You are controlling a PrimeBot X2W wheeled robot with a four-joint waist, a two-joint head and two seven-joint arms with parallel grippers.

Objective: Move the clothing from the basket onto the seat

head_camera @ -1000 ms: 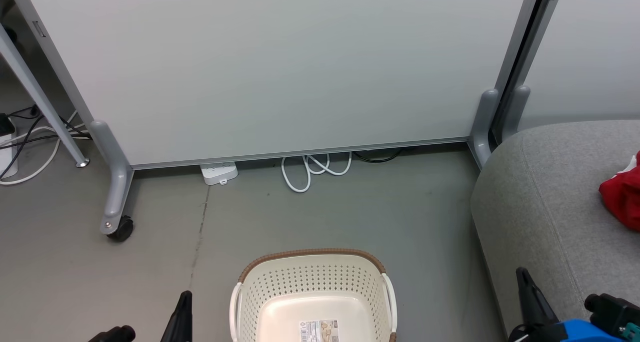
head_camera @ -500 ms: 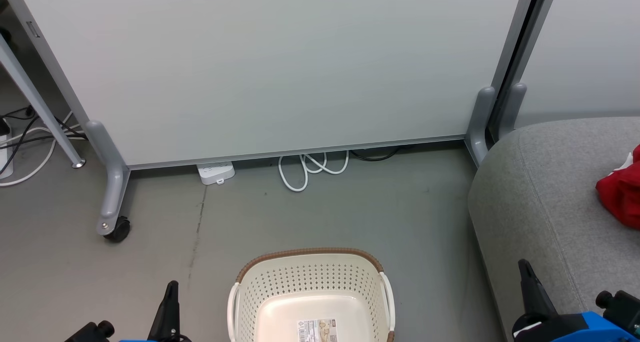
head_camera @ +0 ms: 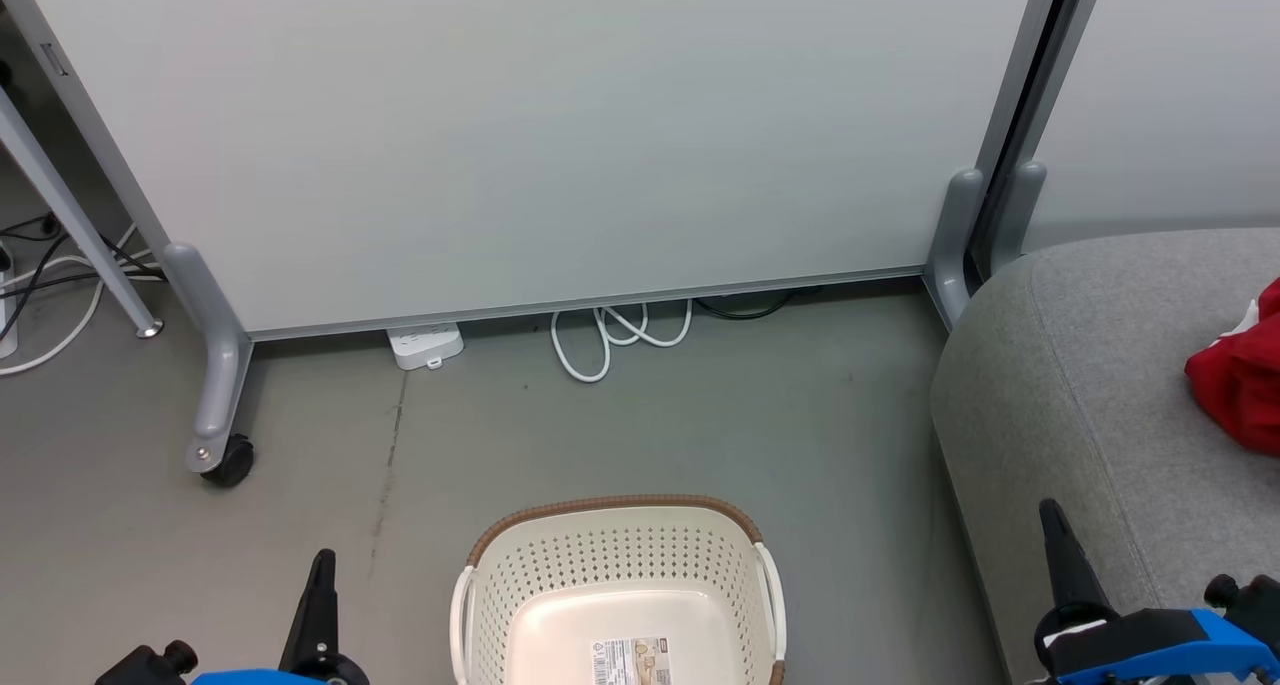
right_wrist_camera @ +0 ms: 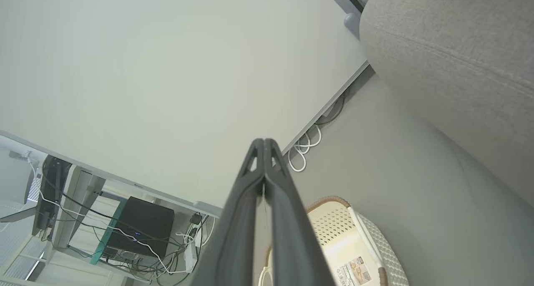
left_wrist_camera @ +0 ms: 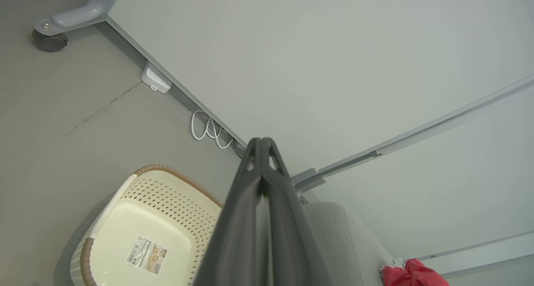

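Clothing (head_camera: 1240,390) on seat (head_camera: 1080,395); floor strip (head_camera: 870,525) between seat edge, basket (head_camera: 620,555); left fingers (head_camera: 318,605), right fingers (head_camera: 1065,565) closed.

Bright, even, soft light; sharp focus; wrist views bend at edges.
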